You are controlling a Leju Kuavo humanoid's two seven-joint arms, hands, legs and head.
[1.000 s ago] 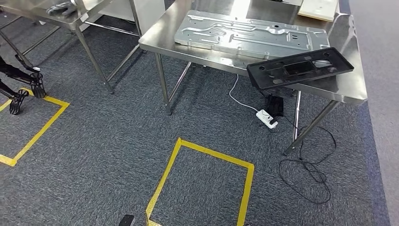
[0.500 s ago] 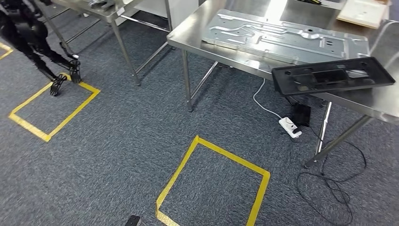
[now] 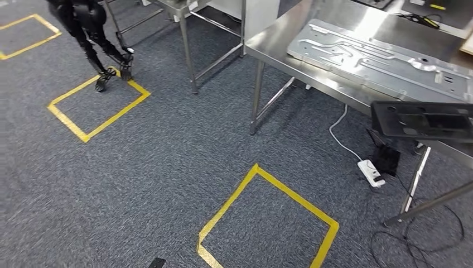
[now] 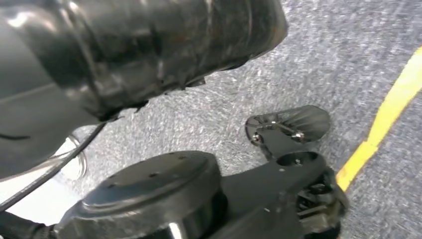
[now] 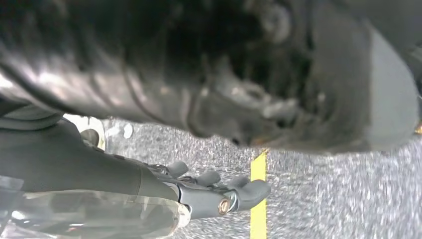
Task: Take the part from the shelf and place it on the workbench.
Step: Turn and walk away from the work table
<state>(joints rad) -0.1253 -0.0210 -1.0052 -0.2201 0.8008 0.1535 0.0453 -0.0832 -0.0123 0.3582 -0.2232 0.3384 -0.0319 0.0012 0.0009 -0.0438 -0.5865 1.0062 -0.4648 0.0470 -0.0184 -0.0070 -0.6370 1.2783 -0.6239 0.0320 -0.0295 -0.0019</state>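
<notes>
Three yellow tape squares (image 3: 266, 220) are marked on the grey carpet (image 3: 167, 167): one near the front, one further back on the left, and one cut off at the far left corner. Two steel tables are seen. On the nearer table (image 3: 279, 39), at the right, one silver plate (image 3: 379, 58) lies flat. One black part (image 3: 424, 120) lies just in front of the plate at the table's near edge and overhangs that edge; it is cut off by the picture's right side. Of the second table (image 3: 187, 11), further back, little more than the legs and a corner is seen.

Under the nearer table one white power strip (image 3: 371, 172) lies on the carpet, with one white cable (image 3: 337, 131) running up from it. One black cable (image 3: 415, 245) is looped beside the table leg. One dark legged robot (image 3: 92, 28) stands at the corner of the left square.

In the right wrist view the right hand (image 5: 219, 191) hangs over the carpet, its fingers stretched out, slightly apart, with nothing held. The state of the left hand's fingers cannot be told.
</notes>
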